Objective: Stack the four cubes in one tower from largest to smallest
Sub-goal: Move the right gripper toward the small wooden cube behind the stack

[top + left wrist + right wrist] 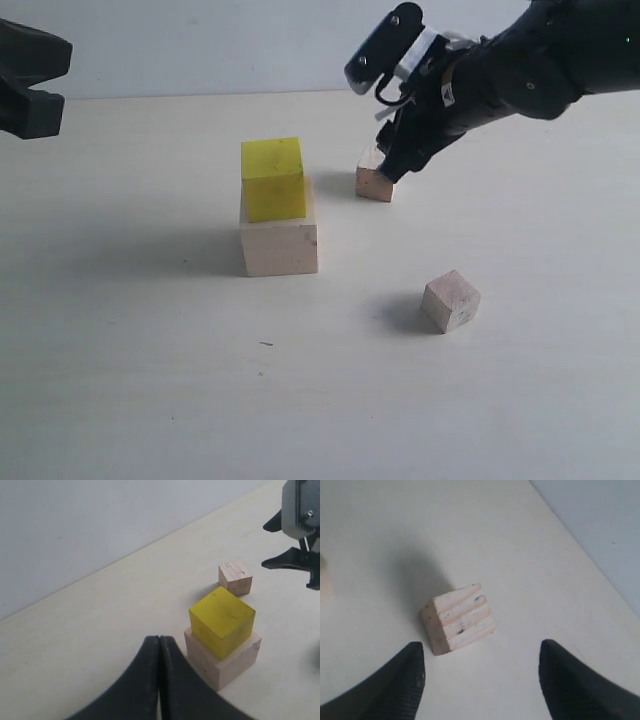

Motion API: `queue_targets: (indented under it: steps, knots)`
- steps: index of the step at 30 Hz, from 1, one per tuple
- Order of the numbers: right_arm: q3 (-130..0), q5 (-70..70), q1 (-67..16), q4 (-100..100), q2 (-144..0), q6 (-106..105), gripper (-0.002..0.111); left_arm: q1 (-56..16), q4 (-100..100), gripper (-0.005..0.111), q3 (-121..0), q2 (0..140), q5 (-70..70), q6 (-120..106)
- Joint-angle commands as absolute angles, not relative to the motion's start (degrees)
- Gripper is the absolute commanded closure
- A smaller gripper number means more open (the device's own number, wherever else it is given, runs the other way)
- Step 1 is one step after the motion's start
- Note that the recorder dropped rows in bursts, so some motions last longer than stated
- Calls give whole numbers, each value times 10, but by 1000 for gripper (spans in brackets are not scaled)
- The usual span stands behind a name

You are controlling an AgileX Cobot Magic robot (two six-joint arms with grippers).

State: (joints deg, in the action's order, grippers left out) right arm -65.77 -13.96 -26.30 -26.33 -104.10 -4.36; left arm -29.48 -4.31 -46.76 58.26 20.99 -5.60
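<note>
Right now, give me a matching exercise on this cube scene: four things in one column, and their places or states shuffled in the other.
Column one:
1. yellow cube
2. large pale wooden cube
3. left fingers
4. right fingers

Column two:
A. open, by a small wooden cube
B. shut, holding nothing
C. on the table, carrying another cube
D. on top of another cube

Pairs: 1-D, 2-C, 3-B, 4-A

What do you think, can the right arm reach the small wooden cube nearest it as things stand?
Probably yes: the right gripper is open and poised close over that small cube, which stands apart on bare table, with nothing between them.
</note>
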Motion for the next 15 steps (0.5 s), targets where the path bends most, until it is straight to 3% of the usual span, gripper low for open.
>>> queue_targets:
  steps: [1,15]
  knots:
    - [-731,-217,-260,-257,-1044,-17,48,-297,-42,107,-466,581,208,-54]
    - [-995,-488,-260,-208,-1176,192,48,-297,-42,107,-466,581,208,-47]
